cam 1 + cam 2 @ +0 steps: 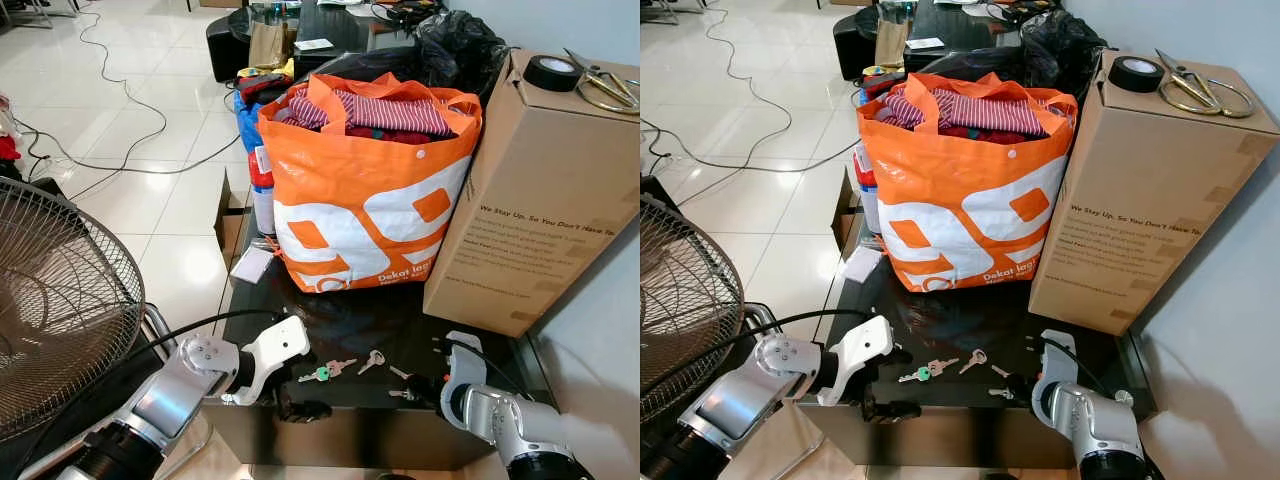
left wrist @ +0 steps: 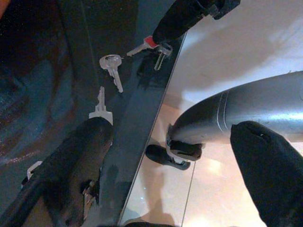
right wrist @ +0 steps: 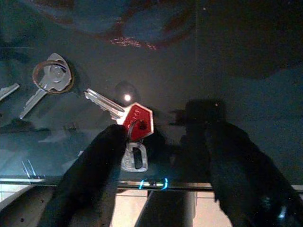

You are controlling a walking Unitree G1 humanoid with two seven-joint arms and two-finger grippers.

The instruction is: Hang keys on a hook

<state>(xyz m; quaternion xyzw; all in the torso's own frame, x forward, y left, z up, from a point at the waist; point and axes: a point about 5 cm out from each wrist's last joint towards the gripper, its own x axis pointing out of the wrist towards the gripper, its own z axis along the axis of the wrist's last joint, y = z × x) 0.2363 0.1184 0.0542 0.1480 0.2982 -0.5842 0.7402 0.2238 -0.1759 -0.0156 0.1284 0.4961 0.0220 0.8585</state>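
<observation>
The keys are all lying flat on the dark glass table (image 1: 340, 330), none of them lifted, so I judge the task barely begun: nothing is picked up and I see no hook anywhere to hang them on.

The red-headed key (image 3: 137, 121) with its small silver key (image 3: 134, 158) lies just under my right gripper (image 3: 163, 156), close to the table's near edge. My right fingers are spread wide, one fingertip (image 3: 111, 142) touching or just over the red key's lower corner, the other well off to the side on bare glass. They hold nothing.

A little farther out from that gripper lies a silver key on a ring (image 3: 51, 78), and beyond it the tip of another key.

My left gripper (image 1: 280, 385) hangs at the table's front edge with its fingers wide apart and empty. One finger (image 2: 80, 156) rests over the glass beside a silver key (image 2: 100, 106), the other is out past the edge over the floor. Just ahead of it lies the green-headed key bunch (image 1: 325, 372).

Beyond the keys, away from both grippers, stand an orange bag of clothes (image 1: 365, 190) and a cardboard box (image 1: 540, 190). A fan (image 1: 60, 300) stands off beside my left arm.

What is left, as I judge it: close on a bunch, lift it, find a hook, and hang it.
</observation>
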